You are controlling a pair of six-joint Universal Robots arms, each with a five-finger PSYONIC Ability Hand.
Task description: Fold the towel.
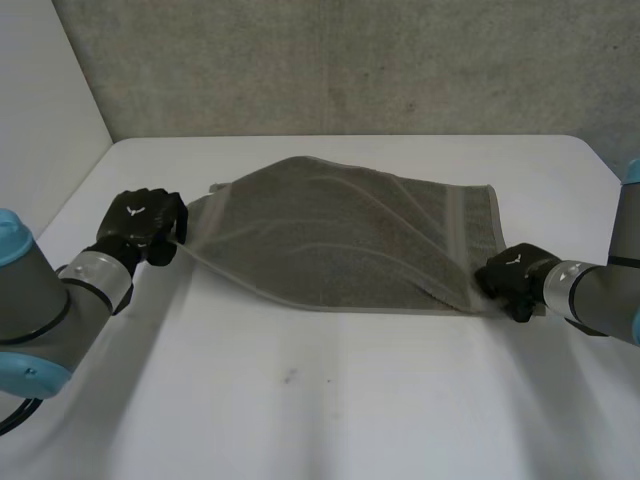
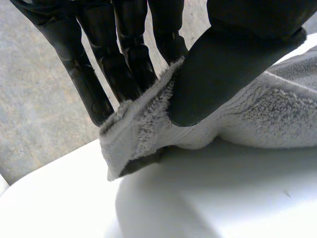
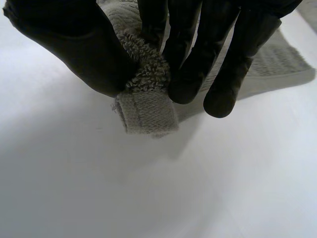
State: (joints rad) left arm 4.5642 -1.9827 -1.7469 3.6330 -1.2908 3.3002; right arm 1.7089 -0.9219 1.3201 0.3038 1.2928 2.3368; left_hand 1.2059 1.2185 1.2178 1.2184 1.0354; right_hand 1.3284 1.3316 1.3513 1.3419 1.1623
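A grey towel (image 1: 350, 240) hangs stretched between my two hands, its near edge lifted off the white table (image 1: 300, 400). My left hand (image 1: 142, 225) is shut on the towel's near left corner; in the left wrist view the thumb (image 2: 223, 74) presses the cloth (image 2: 148, 124) against the fingers (image 2: 124, 64). My right hand (image 1: 512, 272) is shut on the near right corner. In the right wrist view the thumb (image 3: 79, 49) and fingers (image 3: 198, 59) pinch the hemmed corner (image 3: 146, 111) just above the table.
A grey wall (image 1: 350, 60) runs behind the table's far edge. A white panel (image 1: 40, 100) stands at the left. Bare tabletop lies in front of the towel.
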